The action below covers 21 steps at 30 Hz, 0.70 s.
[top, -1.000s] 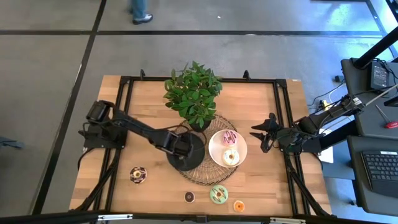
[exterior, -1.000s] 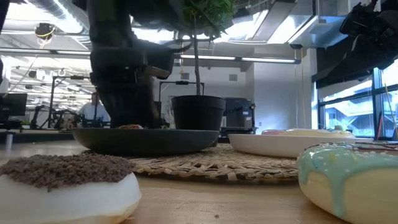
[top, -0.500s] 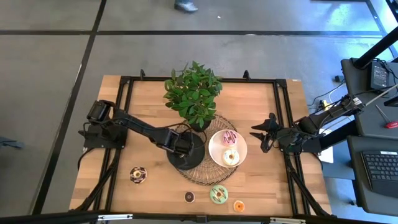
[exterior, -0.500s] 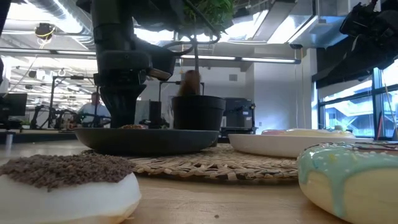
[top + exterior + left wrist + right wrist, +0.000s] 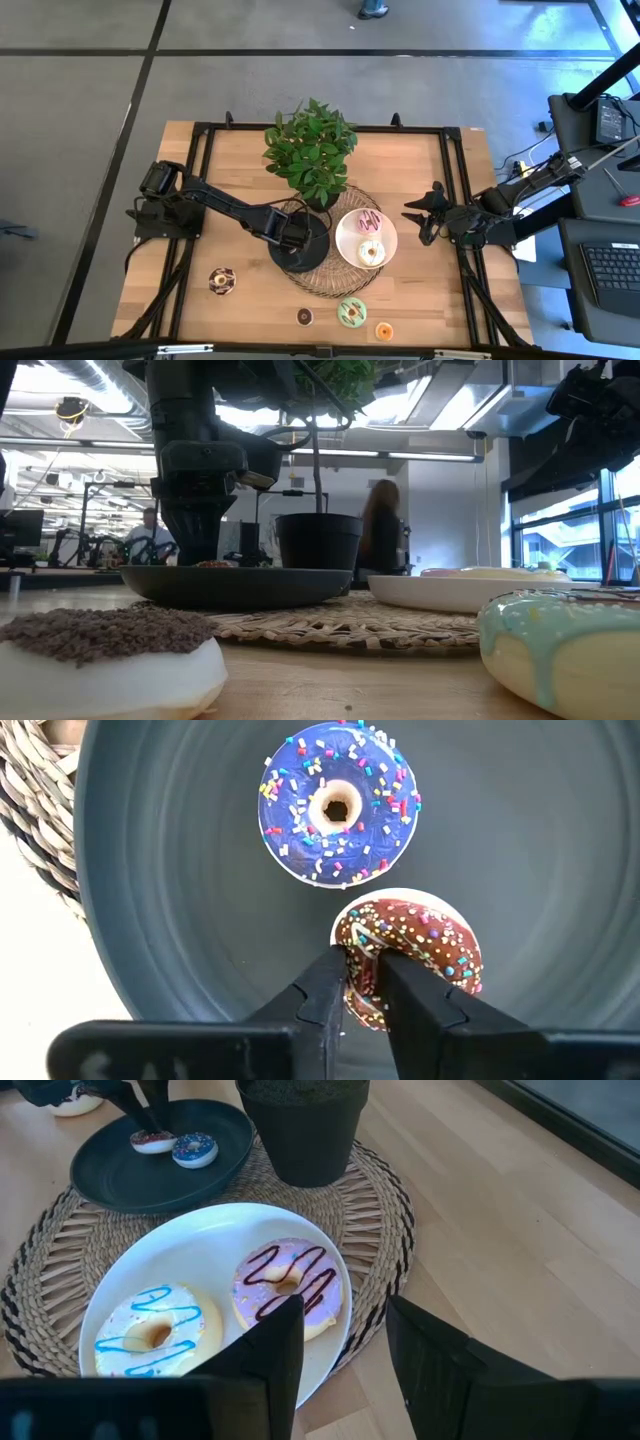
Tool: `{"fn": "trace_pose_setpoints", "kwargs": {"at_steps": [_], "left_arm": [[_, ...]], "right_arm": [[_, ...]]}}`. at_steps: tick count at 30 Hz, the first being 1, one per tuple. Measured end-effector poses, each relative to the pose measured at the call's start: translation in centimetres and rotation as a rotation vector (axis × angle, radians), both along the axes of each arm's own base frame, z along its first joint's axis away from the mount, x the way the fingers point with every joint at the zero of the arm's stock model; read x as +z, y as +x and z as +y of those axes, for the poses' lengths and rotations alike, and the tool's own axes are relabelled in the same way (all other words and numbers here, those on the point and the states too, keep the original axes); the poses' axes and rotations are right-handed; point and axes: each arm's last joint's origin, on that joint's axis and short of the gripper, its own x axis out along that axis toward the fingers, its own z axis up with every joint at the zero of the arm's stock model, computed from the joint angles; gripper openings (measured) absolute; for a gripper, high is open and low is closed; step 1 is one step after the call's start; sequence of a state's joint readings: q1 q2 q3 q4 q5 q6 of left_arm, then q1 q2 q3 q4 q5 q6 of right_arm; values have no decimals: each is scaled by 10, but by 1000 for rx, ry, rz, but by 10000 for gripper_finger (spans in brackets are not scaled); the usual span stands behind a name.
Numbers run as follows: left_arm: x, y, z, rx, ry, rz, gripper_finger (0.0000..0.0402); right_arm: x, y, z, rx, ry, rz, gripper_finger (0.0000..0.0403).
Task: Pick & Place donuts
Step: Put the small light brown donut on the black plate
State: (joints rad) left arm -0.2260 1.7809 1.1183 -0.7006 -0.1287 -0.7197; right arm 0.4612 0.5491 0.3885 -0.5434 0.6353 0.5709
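Observation:
My left gripper points down over the black plate, its fingers slightly apart on either side of the rim of a brown sprinkled donut. A blue sprinkled donut lies beside it on the plate. The white plate holds a pink donut and a cream one. My right gripper hovers open to the right of that plate. Several donuts lie on the bare table near its front edge: brown-sprinkled, dark, green, orange. My left gripper's fingers come from above and stand on either side of the brown donut's rim. I cannot tell whether they touch it. The donut lies tilted on the black plate.
Both plates sit on a round woven mat at the table's middle. A potted plant stands just behind them, its leaves over the mat's far part. A person walks in the room beyond the table.
My left gripper has stayed over the black plate. A person has walked across the room behind the table.

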Motion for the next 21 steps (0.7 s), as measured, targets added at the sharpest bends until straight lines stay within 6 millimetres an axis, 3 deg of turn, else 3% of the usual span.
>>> {"fn": "trace_pose_setpoints", "kwargs": {"at_steps": [21], "left_arm": [[-1, -3, 1, 5, 27, 25, 136]], "right_arm": [[0, 0, 0, 0, 0, 0, 145]]}}
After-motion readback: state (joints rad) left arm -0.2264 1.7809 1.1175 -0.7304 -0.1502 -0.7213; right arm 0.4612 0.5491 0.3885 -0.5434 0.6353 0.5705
